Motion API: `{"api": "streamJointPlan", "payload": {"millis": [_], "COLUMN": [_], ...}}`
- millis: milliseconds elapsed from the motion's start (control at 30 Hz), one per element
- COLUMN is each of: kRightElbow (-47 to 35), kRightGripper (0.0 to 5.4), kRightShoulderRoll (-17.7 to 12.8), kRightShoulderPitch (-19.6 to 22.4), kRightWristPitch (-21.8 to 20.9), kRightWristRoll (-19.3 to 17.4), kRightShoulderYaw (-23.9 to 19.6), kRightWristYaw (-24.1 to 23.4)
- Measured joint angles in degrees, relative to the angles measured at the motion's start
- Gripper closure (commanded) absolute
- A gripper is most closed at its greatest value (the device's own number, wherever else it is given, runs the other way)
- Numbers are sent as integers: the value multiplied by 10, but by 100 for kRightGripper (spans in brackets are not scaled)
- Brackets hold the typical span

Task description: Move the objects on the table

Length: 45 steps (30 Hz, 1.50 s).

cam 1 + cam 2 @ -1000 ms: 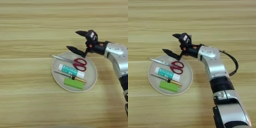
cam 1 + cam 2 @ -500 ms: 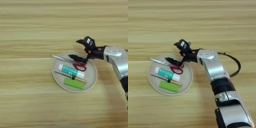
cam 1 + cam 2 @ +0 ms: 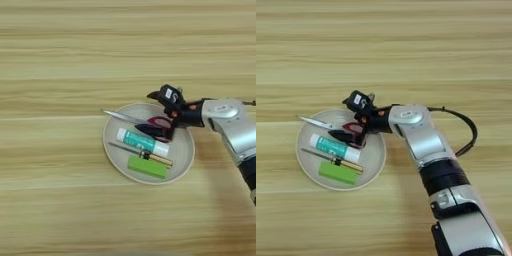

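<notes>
- Nearest in the plate (image 3: 114,156): green block (image 3: 147,167), lying flat at the near rim.
- Just beyond it: screwdriver (image 3: 141,154), then white/teal tube (image 3: 142,142), both lying slantwise.
- Scissors (image 3: 150,125) at far side of plate; blades poke out over the left-far rim, red handles to the right.
- Right gripper (image 3: 347,121) has dropped from above the plate's far-right edge down onto the scissor handles. Spread wide, not clenched — one finger low by the handles, the other up over the rim; nothing grasped yet.
- Means: scissors look like the first pick; closing is the next step, I'd judge.
- All 4 items sit in the plate, none out on the counter (image 3: 60,60) yet.
</notes>
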State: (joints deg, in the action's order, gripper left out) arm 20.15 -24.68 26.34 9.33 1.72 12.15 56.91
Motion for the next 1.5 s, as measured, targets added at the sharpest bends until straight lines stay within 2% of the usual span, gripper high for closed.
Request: {"api": "streamJointPlan", "payload": {"millis": [467,667,1300,1500], "kRightElbow": [44,56,94,95], "kRightGripper": [4,74,249,331], "kRightShoulderRoll": [3,5,21,22], "kRightShoulderPitch": [15,26,46,47], "kRightWristPitch": [-36,-41,-50,-52], "kRightWristRoll": [37,44,49,50], "kRightShoulderYaw": [27,35,48,48], "kRightWristYaw": [-3,-1,11,10]}}
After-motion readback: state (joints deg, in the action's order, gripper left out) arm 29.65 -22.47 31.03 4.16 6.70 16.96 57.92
